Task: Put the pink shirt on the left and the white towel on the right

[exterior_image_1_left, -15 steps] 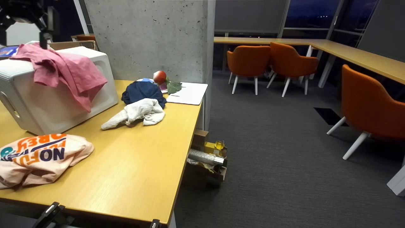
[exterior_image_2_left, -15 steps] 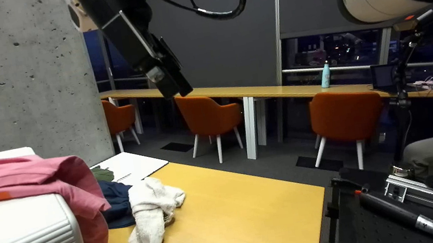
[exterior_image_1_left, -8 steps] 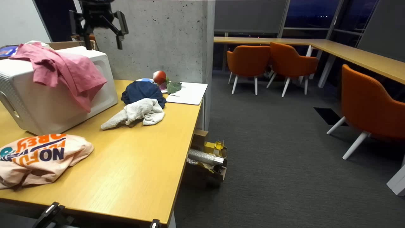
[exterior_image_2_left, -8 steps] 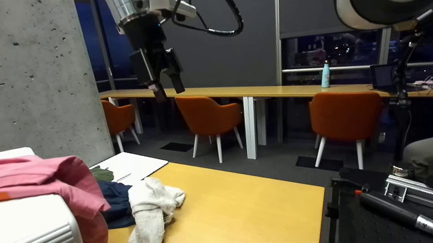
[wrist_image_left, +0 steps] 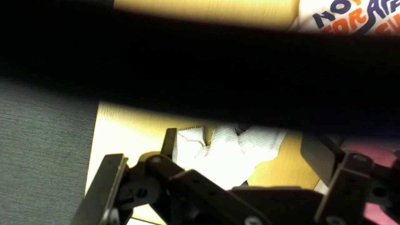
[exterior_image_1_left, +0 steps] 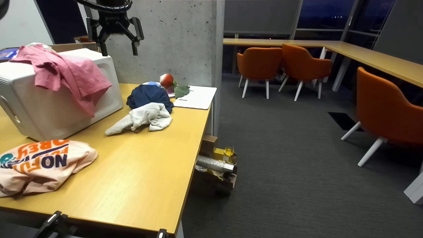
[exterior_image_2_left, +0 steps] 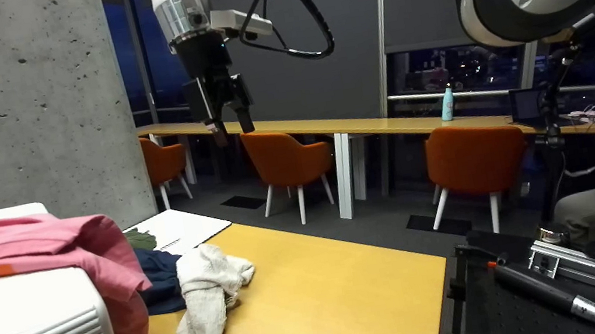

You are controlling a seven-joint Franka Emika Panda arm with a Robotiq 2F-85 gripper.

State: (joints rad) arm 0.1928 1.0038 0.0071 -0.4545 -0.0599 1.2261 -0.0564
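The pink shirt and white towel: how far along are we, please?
Possibly done: the pink shirt drapes over the white box, left of the white towel in both exterior views. In hand: nothing; the claw hangs open. Remaining, likely: lifting the towel from the table and placing it right.

Pink shirt (exterior_image_1_left: 71,72): matt cloth. Wht towel (exterior_image_1_left: 147,115): rough-tex. cloth. Table (exterior_image_1_left: 142,162): smooth wood, sl. gloss.

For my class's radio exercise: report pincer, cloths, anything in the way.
Pincer open, holding nothing. White towel crumpled on table, against navy cloth. Pink shirt draped over white box. Dark band blocks part of wrist view.
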